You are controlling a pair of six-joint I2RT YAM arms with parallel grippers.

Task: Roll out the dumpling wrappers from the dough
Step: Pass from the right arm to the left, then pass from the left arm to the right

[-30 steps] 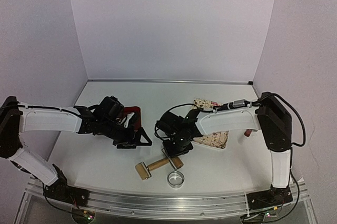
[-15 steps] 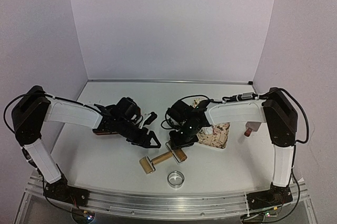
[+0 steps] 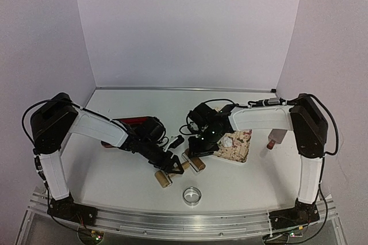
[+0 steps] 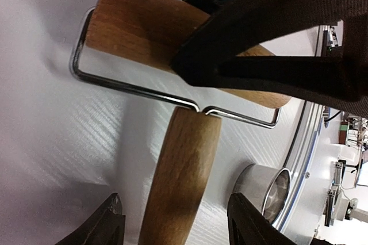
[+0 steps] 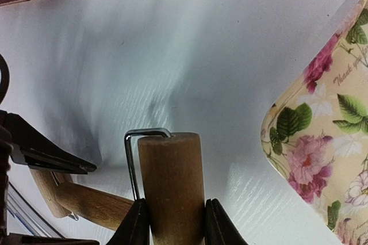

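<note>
Wooden rolling pin (image 4: 181, 164): on the table (image 3: 115, 170). Right tool (image 5: 172, 225) clamped on one roller end. Left tool (image 4: 178, 222) apart, straddling the handle. Dough (image 3: 228, 140): white lump on floral plate (image 3: 242, 148), beside right tool. Metal ring (image 3: 192, 195): near front edge.

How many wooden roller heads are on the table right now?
2. The first roller head is clamped in the right gripper beside the floral plate; the second roller head lies at the handle's opposite end, beside the left gripper.
</note>
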